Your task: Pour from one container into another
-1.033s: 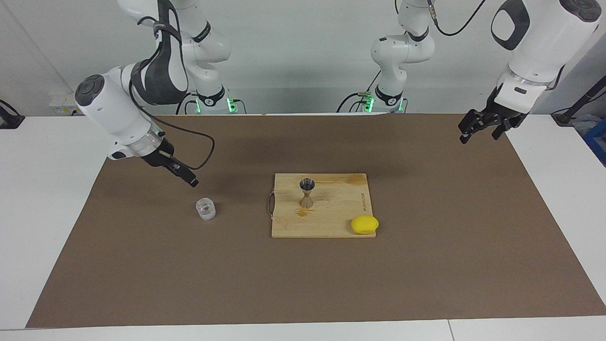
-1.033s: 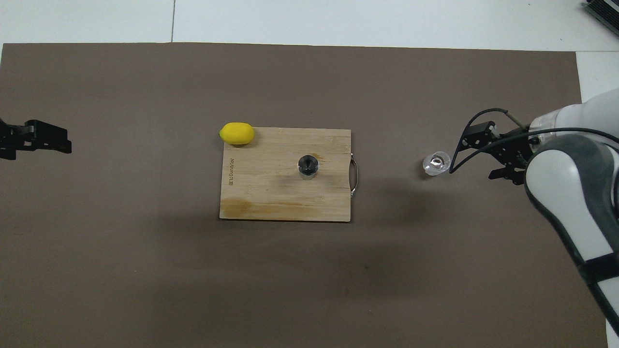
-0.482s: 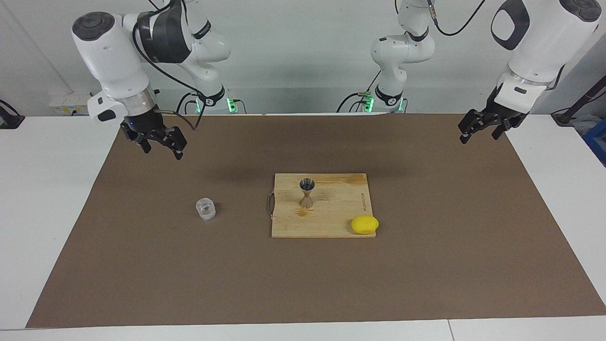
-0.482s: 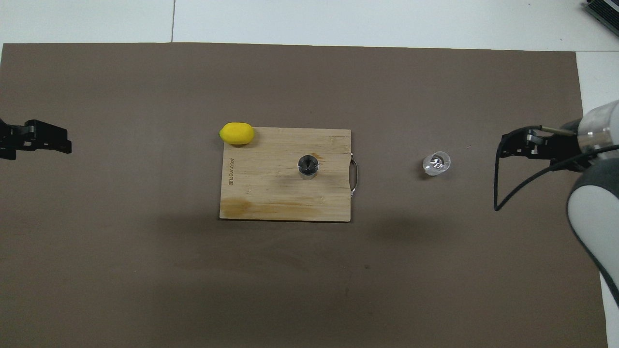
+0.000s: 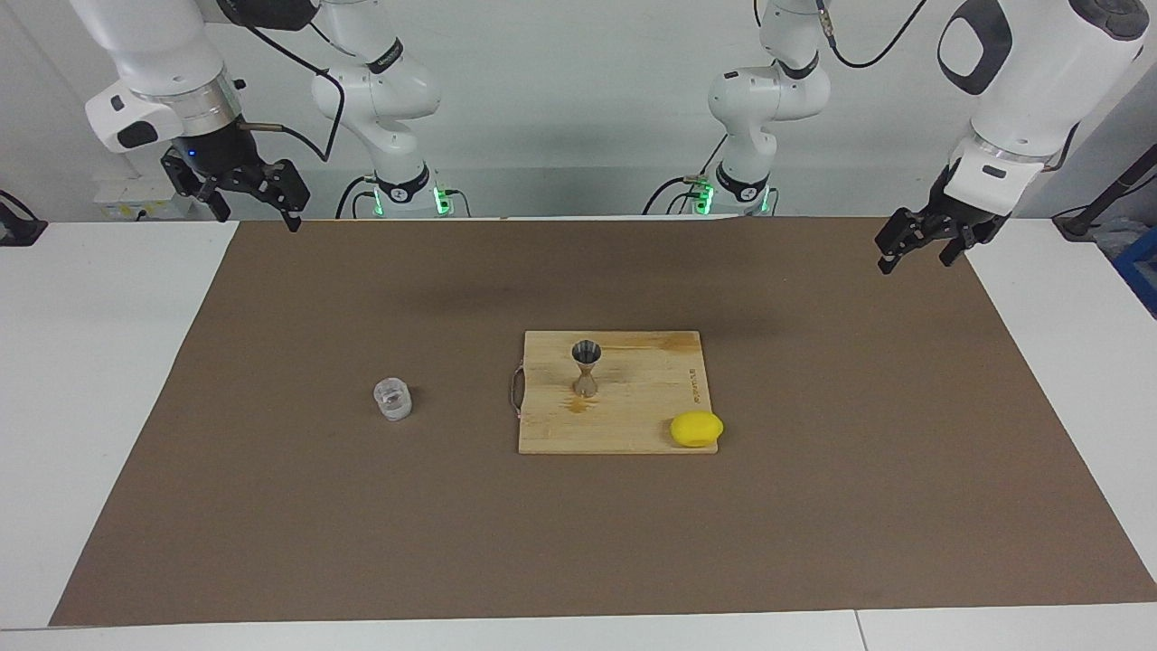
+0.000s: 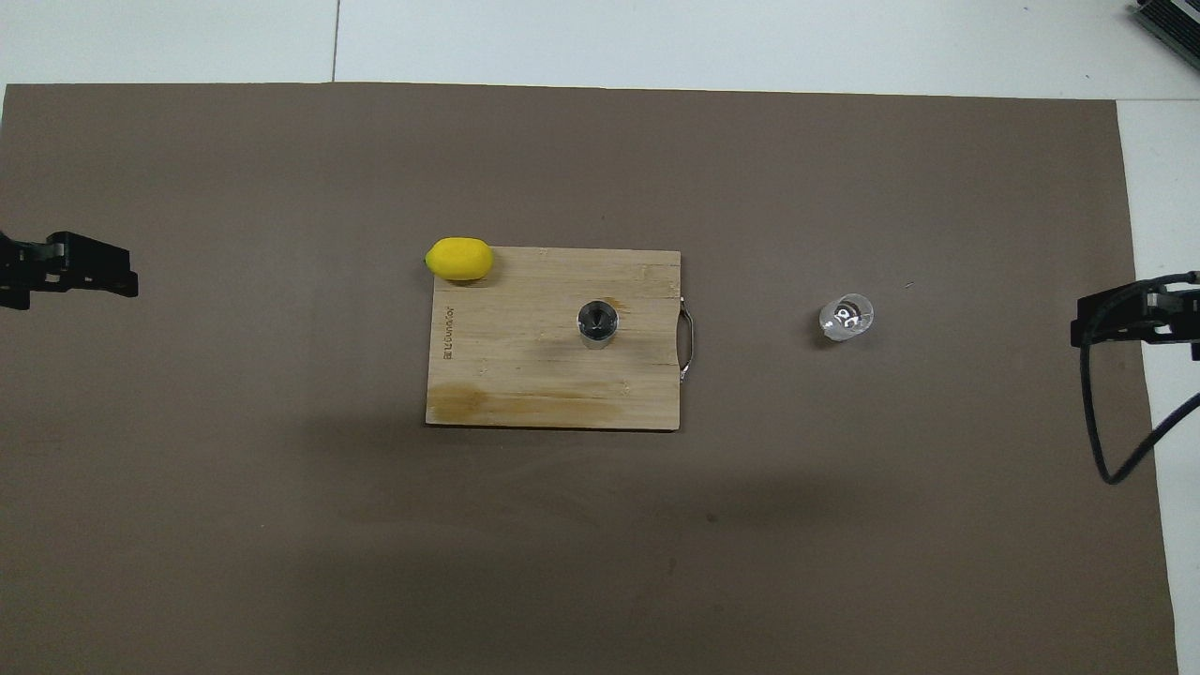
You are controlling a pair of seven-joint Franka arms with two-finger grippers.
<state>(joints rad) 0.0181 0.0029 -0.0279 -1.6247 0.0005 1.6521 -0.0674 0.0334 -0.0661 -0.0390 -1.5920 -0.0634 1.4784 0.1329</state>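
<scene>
Both arms were glossy white, built of rounded segments joined by black rings. The right arm (image 5: 154,54) ended in a silver metal collar above a black gripper (image 5: 246,197) that carried a small blue light, and a thin black cable looped from its wrist. The left arm (image 5: 1030,72) bore a dark grey, rounded-square panel on its upper link, a dark cap at its top and a grey slot on its white wrist, above a black gripper (image 5: 922,240). Both bases showed black collars, green lights and black cables.
</scene>
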